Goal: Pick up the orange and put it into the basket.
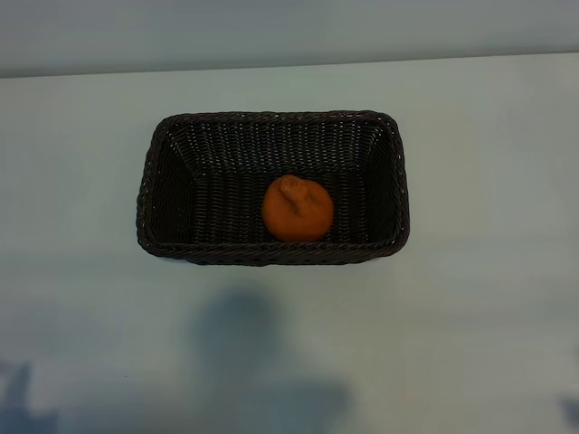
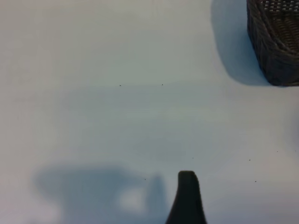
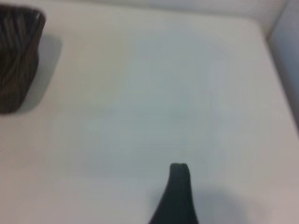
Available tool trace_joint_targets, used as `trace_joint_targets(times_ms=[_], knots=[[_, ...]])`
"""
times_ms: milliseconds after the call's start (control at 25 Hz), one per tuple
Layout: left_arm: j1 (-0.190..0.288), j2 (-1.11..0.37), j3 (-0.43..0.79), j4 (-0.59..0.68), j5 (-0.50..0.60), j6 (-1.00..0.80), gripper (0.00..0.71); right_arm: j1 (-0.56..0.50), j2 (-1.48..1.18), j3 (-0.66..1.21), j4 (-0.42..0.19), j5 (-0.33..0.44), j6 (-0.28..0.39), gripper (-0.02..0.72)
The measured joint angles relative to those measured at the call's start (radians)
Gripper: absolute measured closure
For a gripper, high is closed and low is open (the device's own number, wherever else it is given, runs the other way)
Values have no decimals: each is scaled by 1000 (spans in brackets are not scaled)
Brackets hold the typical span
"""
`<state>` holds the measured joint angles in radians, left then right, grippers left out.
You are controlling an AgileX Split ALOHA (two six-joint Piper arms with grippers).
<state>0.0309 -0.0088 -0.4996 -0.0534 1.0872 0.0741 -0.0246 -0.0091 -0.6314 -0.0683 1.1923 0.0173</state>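
I see the orange point(image 1: 297, 209) already sitting inside the basket point(image 1: 172, 181), on its floor close to the wall nearest my arms, stem end up. The basket rests on the pale desk point(image 1: 488, 298). My left end effector point(image 2: 187, 196) hangs over bare desk with its jaws spread, nothing between them (only one dark finger shows in its wrist view), the basket's corner well off to one side. My right end effector point(image 3: 176, 193) is likewise released and empty above the desk, apart from the basket's edge.
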Motion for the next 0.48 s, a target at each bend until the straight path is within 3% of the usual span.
trace_joint_targets(times_ms=[240,480], knots=[[0,0,0,0,0,1,131,0,1,90,59,26,-2,107],[0,0,0,0,0,1,131,0,1,106,78,-33,-17,107]])
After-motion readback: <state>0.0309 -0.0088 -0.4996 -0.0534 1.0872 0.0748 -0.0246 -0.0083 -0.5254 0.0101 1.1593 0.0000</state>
